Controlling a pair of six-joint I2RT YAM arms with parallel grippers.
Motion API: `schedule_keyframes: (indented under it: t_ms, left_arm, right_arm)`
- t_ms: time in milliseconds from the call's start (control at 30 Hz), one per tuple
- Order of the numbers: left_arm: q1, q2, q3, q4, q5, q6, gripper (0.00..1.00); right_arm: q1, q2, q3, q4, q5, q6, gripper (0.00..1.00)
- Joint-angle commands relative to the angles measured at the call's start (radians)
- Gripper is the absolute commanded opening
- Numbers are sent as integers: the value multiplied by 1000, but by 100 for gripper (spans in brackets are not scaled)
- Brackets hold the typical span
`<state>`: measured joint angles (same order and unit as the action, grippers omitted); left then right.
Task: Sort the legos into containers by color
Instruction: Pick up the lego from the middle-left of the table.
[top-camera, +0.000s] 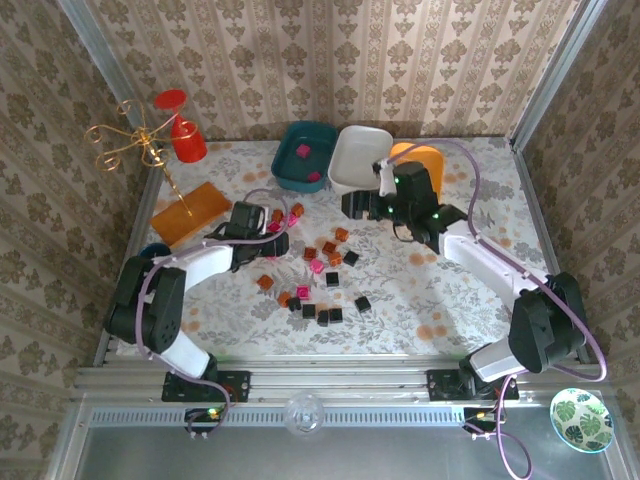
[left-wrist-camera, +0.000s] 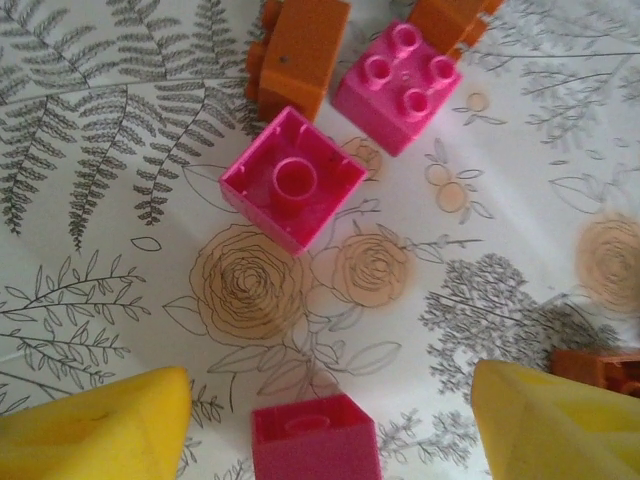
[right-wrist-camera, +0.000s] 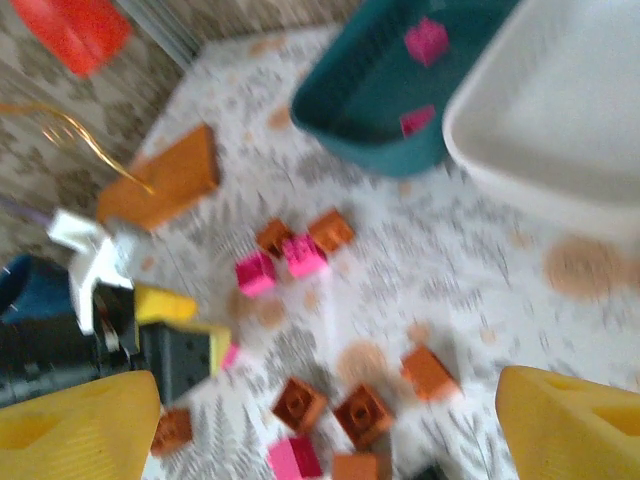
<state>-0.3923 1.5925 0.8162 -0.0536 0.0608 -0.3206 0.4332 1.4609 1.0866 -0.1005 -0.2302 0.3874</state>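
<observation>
L gripper (left-wrist-camera: 330, 400) wide open, holding nothing; 1 pink brick (left-wrist-camera: 315, 440) sits btwn its fingers, clear of both. Just ahead, 2 more: a hollow-up pink brick (left-wrist-camera: 292, 178), corner toward the gripper, and a studs-up pink brick (left-wrist-camera: 397, 85). R gripper (right-wrist-camera: 328, 400) open, empty, above the table (right-wrist-camera: 480, 300). Teal tray (right-wrist-camera: 360, 90) holds 2 pink legos (right-wrist-camera: 427, 40); white tray (right-wrist-camera: 560, 120) just beside it.

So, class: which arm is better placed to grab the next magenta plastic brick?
Left. The left gripper hangs open over a magenta plastic brick lying between its yellow fingers; the right gripper is beside the white plastic tray.
</observation>
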Motion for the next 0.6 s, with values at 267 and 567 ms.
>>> schedule_keyframes:
  t_ms: [267, 567]
  left_arm:
    - [-42, 109, 81, -76, -84, 23, 44]
    - [-59, 76, 66, -64, -108, 11, 35]
  right_arm:
    - [6, -87, -105, -10, 62, -11, 90]
    - [6, -159, -171, -12, 75, 3, 91]
